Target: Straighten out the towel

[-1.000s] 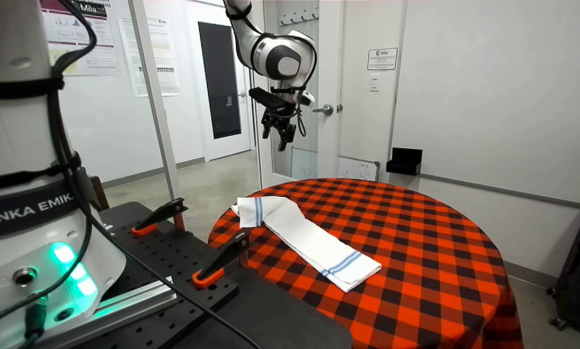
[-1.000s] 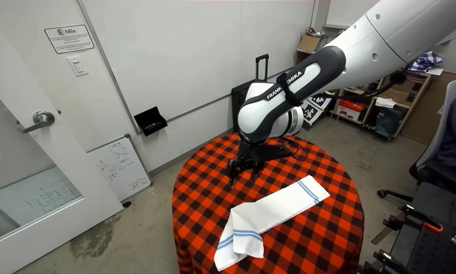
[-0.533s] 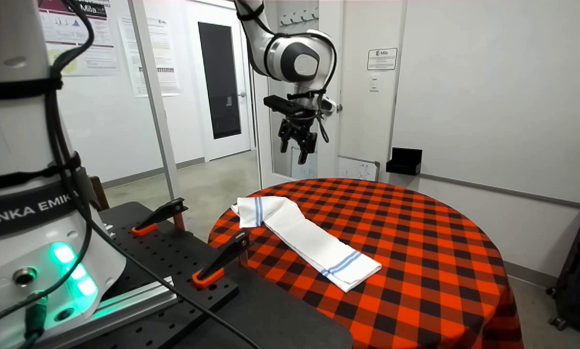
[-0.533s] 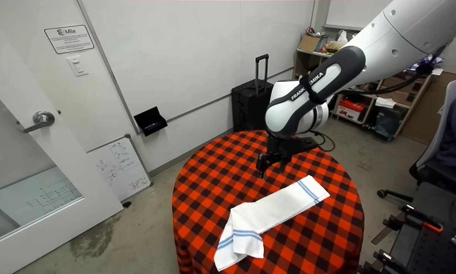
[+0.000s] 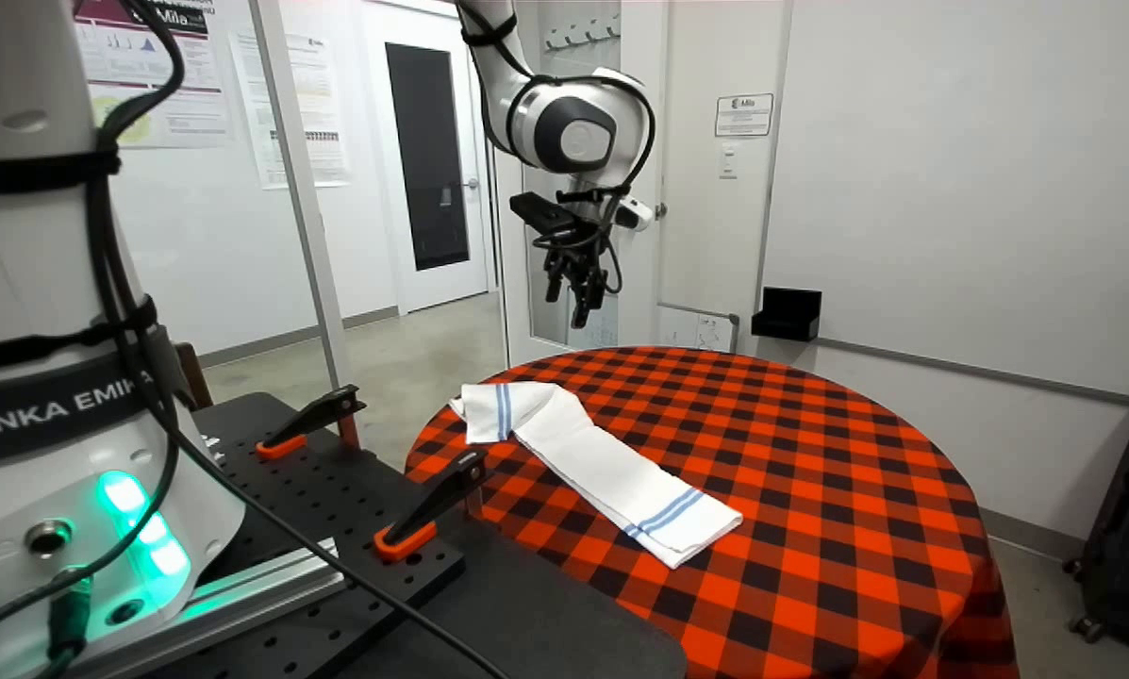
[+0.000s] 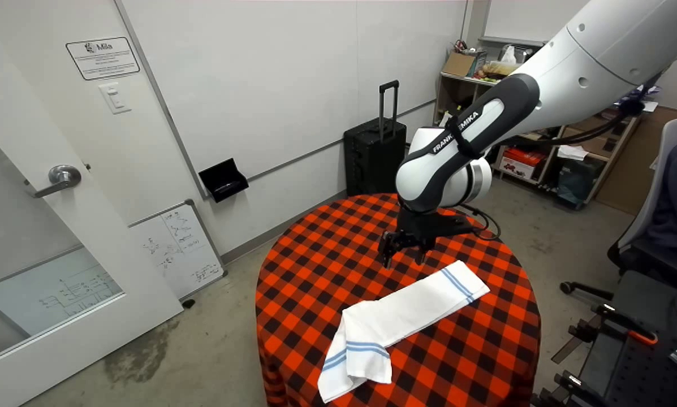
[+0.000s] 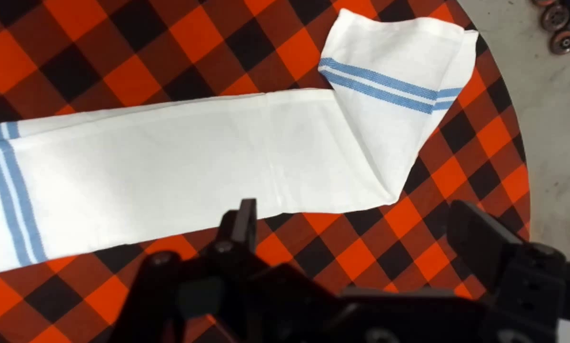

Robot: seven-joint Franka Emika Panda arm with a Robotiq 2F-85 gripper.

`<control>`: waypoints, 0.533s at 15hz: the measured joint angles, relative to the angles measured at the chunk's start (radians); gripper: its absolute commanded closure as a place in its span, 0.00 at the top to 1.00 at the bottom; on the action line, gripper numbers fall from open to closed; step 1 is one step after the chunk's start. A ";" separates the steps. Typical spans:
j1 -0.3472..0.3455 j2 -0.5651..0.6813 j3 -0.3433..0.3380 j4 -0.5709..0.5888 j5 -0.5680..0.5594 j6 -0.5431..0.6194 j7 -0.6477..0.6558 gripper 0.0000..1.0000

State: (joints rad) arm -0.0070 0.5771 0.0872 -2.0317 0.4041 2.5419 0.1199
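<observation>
Most of the towel lies flat and fairly straight on the checked cloth, so I would judge the job part done: nearest the gripper, the long middle runs evenly, without big wrinkles, though a strip of under layer peeks out along one side. Next comes the bend, where the run breaks off sharply, and past it the turned end, lying off at an angle close to the cloth's rim, its layers splayed and their blue stripes out of line. That end is what seems left to do: bring it round in line with the rest, then perhaps even up the layers. Farthest off, the straight end looks as if it needs little. As for the gripper, its fingers stand spread with nothing between them, and it hangs in the air, well clear of the towel and not touching it. In the wrist view the bend's corner lines up with the gap between the fingers, the turned end lies further out on the same side, and the straight end is far off to the other, its edge running out of view. From both exterior views I cannot tell whether the gripper is right over the towel or a little aside.
</observation>
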 measured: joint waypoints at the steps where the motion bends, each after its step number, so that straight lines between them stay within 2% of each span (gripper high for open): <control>1: 0.007 0.009 0.007 0.000 0.007 0.012 0.023 1.00; 8: 0.120 0.109 0.012 0.031 -0.017 0.025 0.185 1.00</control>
State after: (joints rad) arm 0.1131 0.6864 0.0996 -2.0011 0.3872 2.5673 0.3052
